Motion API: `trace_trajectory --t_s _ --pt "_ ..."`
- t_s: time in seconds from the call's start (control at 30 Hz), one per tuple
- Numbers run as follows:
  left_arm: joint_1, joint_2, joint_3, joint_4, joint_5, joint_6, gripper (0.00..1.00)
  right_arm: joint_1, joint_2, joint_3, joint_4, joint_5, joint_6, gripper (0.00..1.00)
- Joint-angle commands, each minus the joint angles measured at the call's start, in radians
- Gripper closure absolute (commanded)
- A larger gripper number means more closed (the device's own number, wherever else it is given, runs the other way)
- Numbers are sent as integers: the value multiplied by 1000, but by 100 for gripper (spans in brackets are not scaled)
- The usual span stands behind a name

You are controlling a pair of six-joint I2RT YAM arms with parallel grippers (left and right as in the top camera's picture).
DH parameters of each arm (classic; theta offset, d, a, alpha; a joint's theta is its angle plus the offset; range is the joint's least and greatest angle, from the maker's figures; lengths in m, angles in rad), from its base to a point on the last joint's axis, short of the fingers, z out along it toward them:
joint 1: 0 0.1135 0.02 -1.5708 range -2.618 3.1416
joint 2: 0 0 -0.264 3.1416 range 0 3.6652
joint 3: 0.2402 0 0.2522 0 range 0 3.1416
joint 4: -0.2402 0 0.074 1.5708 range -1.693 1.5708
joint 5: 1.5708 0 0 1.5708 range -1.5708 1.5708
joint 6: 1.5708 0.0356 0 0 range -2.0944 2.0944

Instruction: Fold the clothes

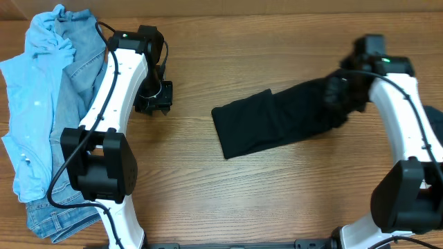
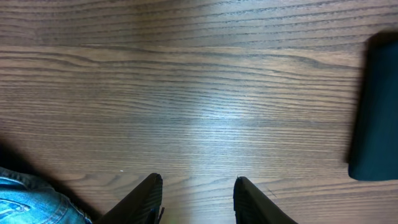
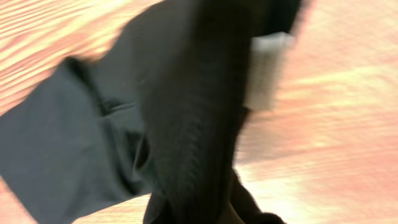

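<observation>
Altogether one black T-shirt (image 1: 277, 121), one blue shirt (image 1: 31, 104), one jeans (image 1: 79, 62), and some dark cloth at the right edge.

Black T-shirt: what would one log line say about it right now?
black T-shirt lying as long strip on table | right arm jaws gripping one end | left arm jaws open, empty

T-shirt (image 1: 277, 121) lies across the centre-right of the tabletop (image 1: 208, 187), its right end gathered in the right hand (image 1: 342, 93). At the left edge, the shirt (image 1: 31, 104) lies on the jeans (image 1: 76, 69). The left hand (image 1: 154, 104) hangs between that pile and the T-shirt, touching neither.
</observation>
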Motion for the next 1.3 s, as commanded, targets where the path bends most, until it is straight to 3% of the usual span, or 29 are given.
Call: trace_trajectory --t_s 0.0,0.27,0.77,0.8,0.87,1.17,1.27 --pt "6 -6 24 0 5 1 58 162 -26 33 11 -5 -2 96" --pt "3 -6 24 1 16 1 56 452 17 32 108 -2 49 96" --pt "3 -6 24 17 31 1 55 679 95 23 137 -9 -50 96" --pt "3 -6 24 16 31 1 55 687 95 11 140 -9 -49 95" --pt "3 -6 24 15 31 1 55 687 95 -12 140 -10 -49 82" --pt "3 -6 24 19 31 2 52 687 95 -36 132 -23 -53 74" --pt "1 -6 24 28 31 2 50 687 95 -36 120 -142 -105 73"
